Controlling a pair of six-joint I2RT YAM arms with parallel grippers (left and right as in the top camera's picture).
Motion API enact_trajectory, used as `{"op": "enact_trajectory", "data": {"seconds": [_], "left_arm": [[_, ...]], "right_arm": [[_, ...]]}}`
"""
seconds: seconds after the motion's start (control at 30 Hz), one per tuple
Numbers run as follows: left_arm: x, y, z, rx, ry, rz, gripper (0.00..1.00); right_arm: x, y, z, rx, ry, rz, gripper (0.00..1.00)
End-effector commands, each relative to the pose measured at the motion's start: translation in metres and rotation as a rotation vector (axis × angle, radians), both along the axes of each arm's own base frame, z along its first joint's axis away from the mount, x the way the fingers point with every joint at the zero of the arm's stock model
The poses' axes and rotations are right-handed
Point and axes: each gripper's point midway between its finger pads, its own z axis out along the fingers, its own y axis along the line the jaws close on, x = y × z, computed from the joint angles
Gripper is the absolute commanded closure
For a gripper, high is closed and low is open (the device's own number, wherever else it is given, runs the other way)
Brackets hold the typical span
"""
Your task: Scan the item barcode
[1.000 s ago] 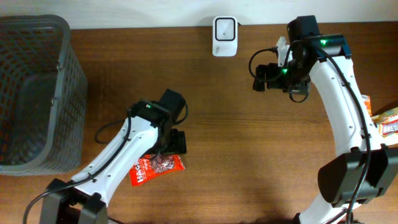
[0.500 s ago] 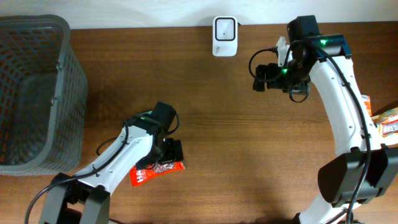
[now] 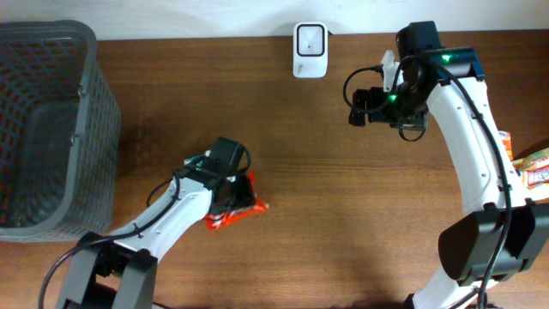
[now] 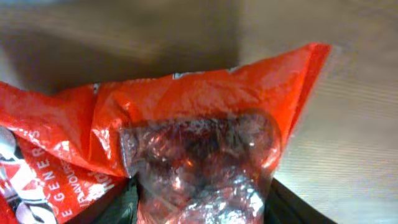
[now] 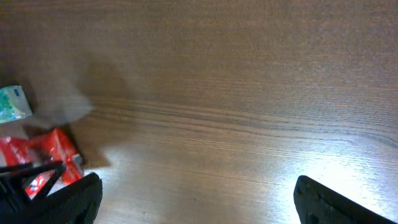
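A red snack packet (image 3: 244, 209) with a clear window lies left of the table's middle. My left gripper (image 3: 232, 194) is down on it. In the left wrist view the packet (image 4: 199, 130) fills the frame, and the dark fingers (image 4: 121, 208) show on both sides of its crinkled window part, but the jaws are not yet shut on it. No barcode shows on the side I see. The white scanner (image 3: 310, 39) stands at the table's back edge. To its right my right gripper (image 3: 357, 108) hangs over bare wood. In the right wrist view that gripper (image 5: 199, 202) is wide open with nothing between its fingers.
A grey mesh basket (image 3: 89, 94) fills the far left. More packets (image 3: 533, 167) lie at the table's right edge; the right wrist view shows a red packet (image 5: 46, 155) and a green-white one (image 5: 12, 102) at its left.
My left gripper came down over the red packet and began to close on it. The packet has bunched up and shifted slightly right. The right arm has not moved.
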Motion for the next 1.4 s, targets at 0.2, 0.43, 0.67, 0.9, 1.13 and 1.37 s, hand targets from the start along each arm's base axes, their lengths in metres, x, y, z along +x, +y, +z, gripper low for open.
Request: {"op": "enact_trajectory", "data": {"seconds": [0.2,0.43,0.67,0.9,1.13,1.37], "left_arm": [[0.066,-0.063,-0.006,-0.303,-0.211,-0.040,0.41],[0.103,-0.125,0.015,-0.533,-0.436,-0.159,0.36],[0.131,-0.171,0.093,-0.659,-0.594,-0.298,0.32],[0.152,-0.131,0.137,-0.487,-0.562,-0.329,0.24],[0.118,-0.023,0.110,-0.136,-0.244,-0.062,0.13],[0.078,-0.036,0.048,-0.136,-0.027,-0.107,0.11]], "right_arm": [[0.000,0.001,-0.002,-0.008,0.004,-0.003,0.02],[0.000,0.001,-0.002,-0.008,0.004,-0.003,0.02],[0.000,0.001,-0.002,-0.008,0.004,-0.003,0.02],[0.000,0.001,-0.002,-0.008,0.004,-0.003,0.01],[0.000,0.001,-0.002,-0.008,0.004,-0.003,0.01],[0.000,0.001,-0.002,-0.008,0.004,-0.003,0.02]]}}
